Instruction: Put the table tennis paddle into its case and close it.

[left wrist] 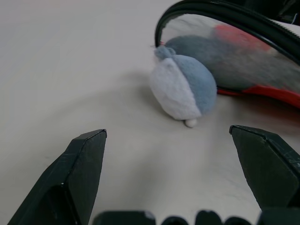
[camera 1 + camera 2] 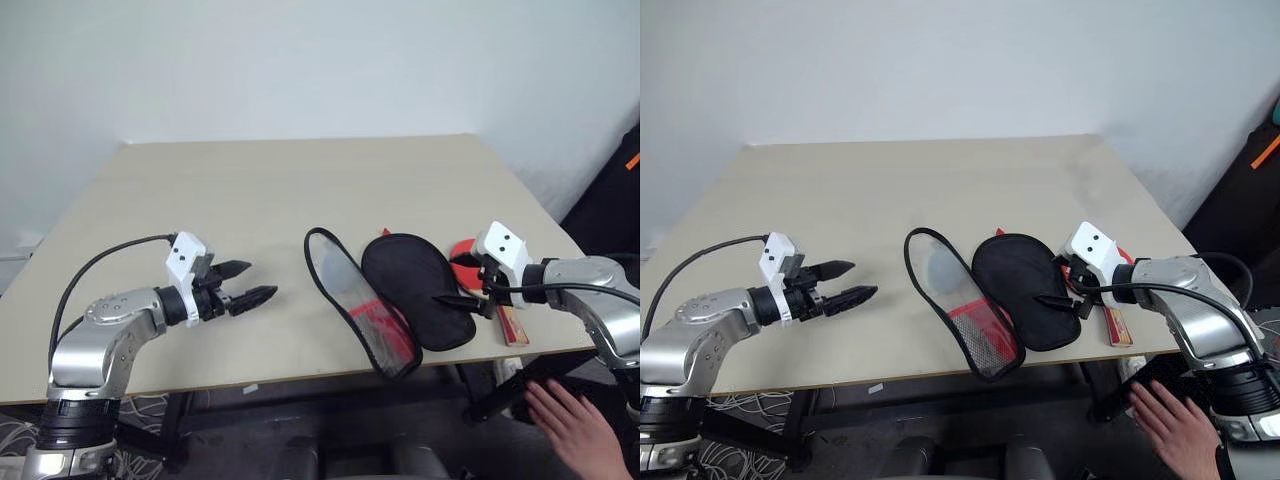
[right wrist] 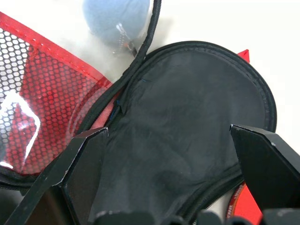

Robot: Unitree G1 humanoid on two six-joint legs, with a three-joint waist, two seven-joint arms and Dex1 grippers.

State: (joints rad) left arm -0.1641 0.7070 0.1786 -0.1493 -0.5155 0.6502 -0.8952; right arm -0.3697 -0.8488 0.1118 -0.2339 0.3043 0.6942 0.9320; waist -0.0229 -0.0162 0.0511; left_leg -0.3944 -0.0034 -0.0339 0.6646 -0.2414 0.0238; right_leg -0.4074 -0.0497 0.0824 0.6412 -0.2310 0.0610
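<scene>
The case (image 2: 400, 300) lies unzipped and spread open near the table's (image 2: 250, 200) front edge, black half beside clear mesh half. The paddle (image 2: 508, 322) rests just right of it, partly under the right gripper (image 2: 462, 298). Both that and the left gripper (image 2: 250, 285) hover wide open, empty.

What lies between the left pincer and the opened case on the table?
Mostly bare table, as the left eye view shows. In the left wrist view a small grey and white blob sits between the left pincer and the case.
</scene>
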